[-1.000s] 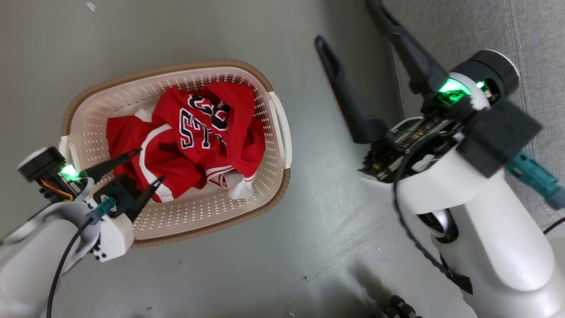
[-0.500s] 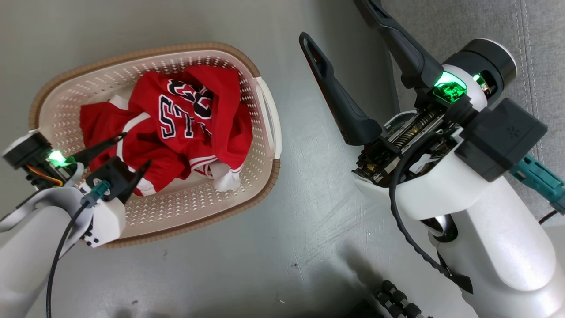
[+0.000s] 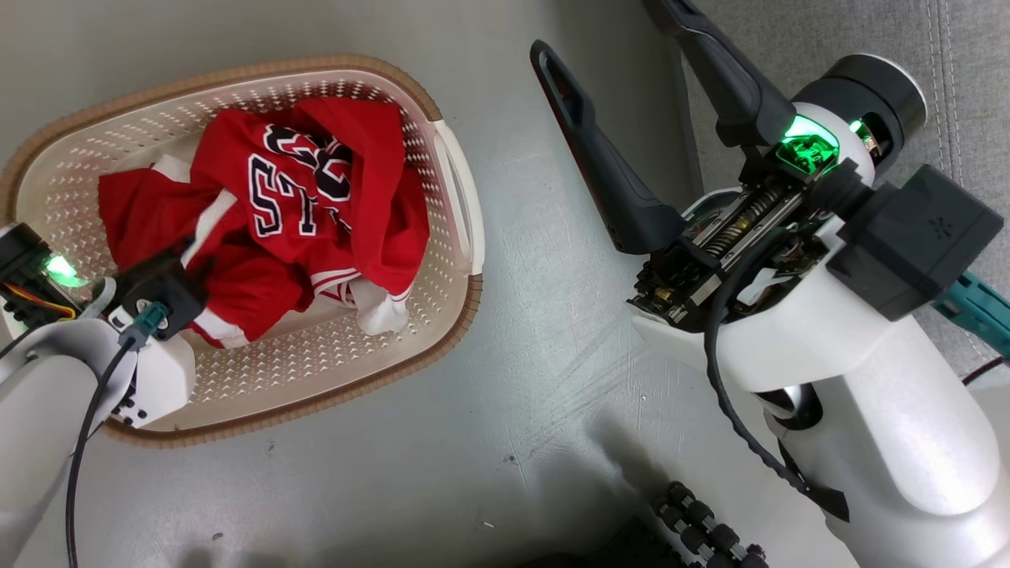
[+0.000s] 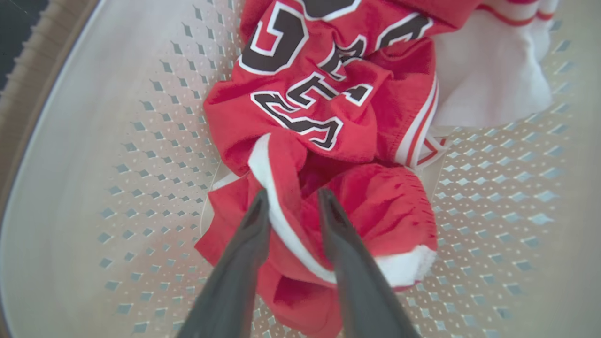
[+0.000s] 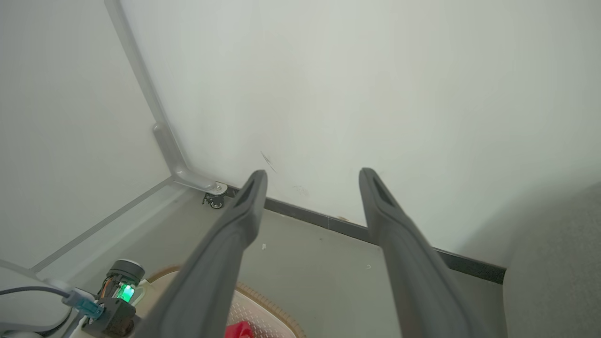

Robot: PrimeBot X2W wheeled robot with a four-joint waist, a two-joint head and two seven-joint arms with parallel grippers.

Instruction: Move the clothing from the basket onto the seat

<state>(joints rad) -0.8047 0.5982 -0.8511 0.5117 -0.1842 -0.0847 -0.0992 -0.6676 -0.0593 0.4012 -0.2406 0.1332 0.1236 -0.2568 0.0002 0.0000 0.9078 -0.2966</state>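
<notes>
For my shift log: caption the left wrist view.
Left gripper astride a white-trimmed fold of red clothing inside the basket.

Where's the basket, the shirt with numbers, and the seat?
basket [image 3: 331, 351]: head view, on its perforated wall.
jersey [image 3: 276, 193]: head view, on the numerals.
seat [image 3: 978, 63]: head view, on bare grey fabric.

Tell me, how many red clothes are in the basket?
2: a numbered jersey on top, and a plain red piece under it, between the left gripper's fingers. More could hide underneath.
</notes>
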